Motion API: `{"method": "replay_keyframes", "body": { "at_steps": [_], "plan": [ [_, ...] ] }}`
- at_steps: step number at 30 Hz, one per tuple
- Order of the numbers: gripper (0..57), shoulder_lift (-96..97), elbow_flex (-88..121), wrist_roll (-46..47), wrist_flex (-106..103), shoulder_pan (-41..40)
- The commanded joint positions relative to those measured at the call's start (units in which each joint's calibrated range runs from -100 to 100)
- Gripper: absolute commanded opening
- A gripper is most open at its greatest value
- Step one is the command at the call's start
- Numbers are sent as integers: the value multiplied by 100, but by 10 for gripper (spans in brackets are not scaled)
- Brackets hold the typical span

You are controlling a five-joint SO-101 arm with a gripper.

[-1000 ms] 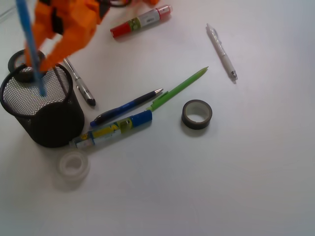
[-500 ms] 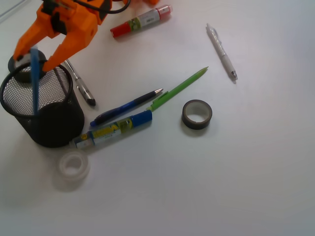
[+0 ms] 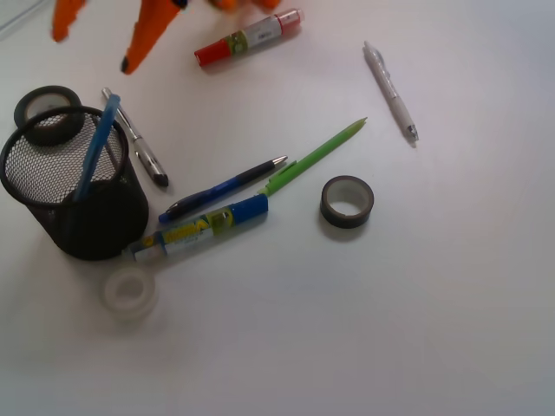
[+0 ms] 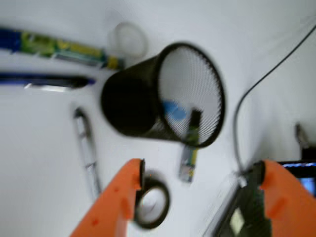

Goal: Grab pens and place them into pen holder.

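The table (image 3: 451, 329) is a plain white surface with everything scattered over its left and middle. The gripper (image 3: 94, 39) hangs at the top left edge of the front view, its two orange fingers (image 3: 143, 35) spread wide with nothing between them; the wrist view confirms the gap is empty, looking down past both fingers onto the holder (image 4: 163, 96). That black mesh cup stands at the far left, and the light blue pen (image 3: 95, 156) leans inside it, its upper end over the rim. A dark tape roll (image 3: 49, 114) lies a little beyond the holder's far side, a clear roll (image 3: 130, 293) sits just in front of it, and another dark roll (image 3: 347, 201) is out in the middle. A thick blue-capped marker (image 3: 204, 228) lies near the holder's base and a red marker (image 3: 249, 37) near the top; neither belongs in the cup. Four pens remain on the table: the silver-and-black pen (image 3: 139, 149) just beside the holder, the dark blue pen (image 3: 224, 189), the green pen (image 3: 316, 156) lying near its tip, and the white pen (image 3: 392, 94) well apart to the right. So one pen looks delivered and the step in hand is going for the next. I judge the silver-and-black one the nearest pick, though it lies close to the holder wall and tape roll, so the fingers would need to straddle it crosswise without nudging the cup.
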Motion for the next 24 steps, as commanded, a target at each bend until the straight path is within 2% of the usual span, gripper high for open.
{"method": "replay_keyframes", "body": {
  "at_steps": [1, 6, 11, 24],
  "plan": [
    [259, -397, 278, -547, 1974, 394],
    [259, -287, 1310, -723, 1379, 446],
    [259, 640, 1655, -357, 592, 454],
    [260, 2900, -184, 357, 662, 469]
  ]
}}
